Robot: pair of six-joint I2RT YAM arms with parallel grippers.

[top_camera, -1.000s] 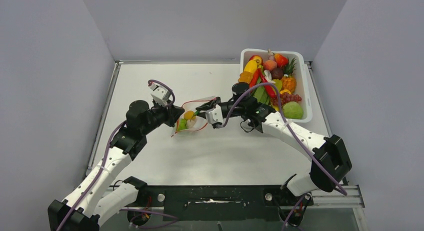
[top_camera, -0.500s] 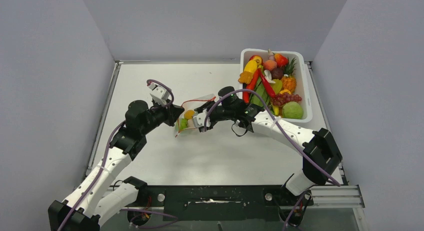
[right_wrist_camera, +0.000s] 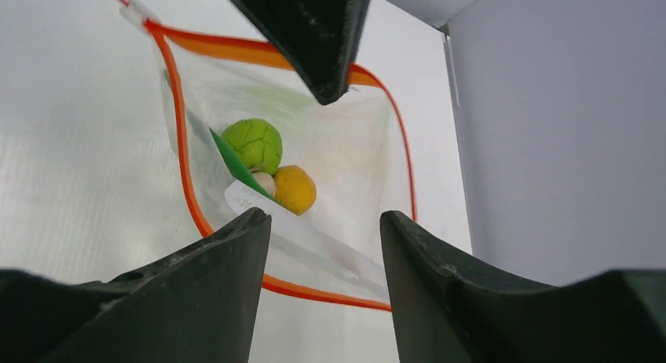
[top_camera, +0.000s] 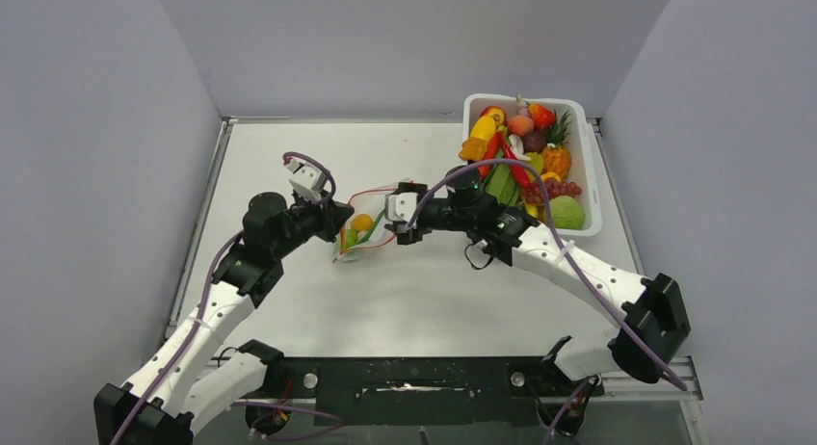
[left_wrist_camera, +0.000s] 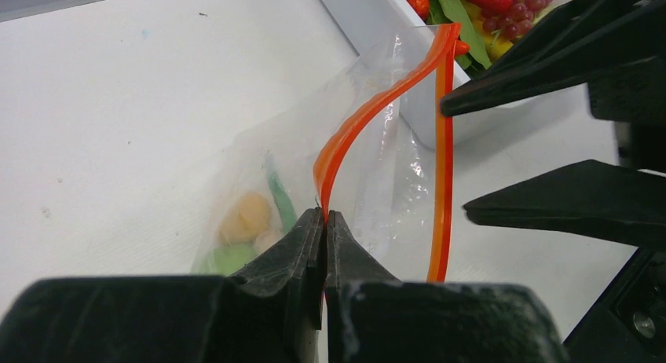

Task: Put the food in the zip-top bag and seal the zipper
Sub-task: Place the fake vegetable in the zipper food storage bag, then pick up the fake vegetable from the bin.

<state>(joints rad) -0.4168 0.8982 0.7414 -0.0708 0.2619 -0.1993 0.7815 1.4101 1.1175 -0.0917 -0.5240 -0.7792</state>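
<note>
While the left gripper (left_wrist_camera: 324,218) pinched the zipper (left_wrist_camera: 369,115) tight, the bag (right_wrist_camera: 345,143) gaped open mid-table (top_camera: 289,156). The right gripper (right_wrist_camera: 323,218) hovered right at its mouth, fingers apart, gripping nothing. Green and orange food (right_wrist_camera: 253,143) lay inside, and loads more filled the tub (top_camera: 590,190).

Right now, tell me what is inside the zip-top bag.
Inside the zip-top bag: a green ball, a yellow-orange fruit, a small pale piece and a green pod. Anything beneath them is covered.
</note>
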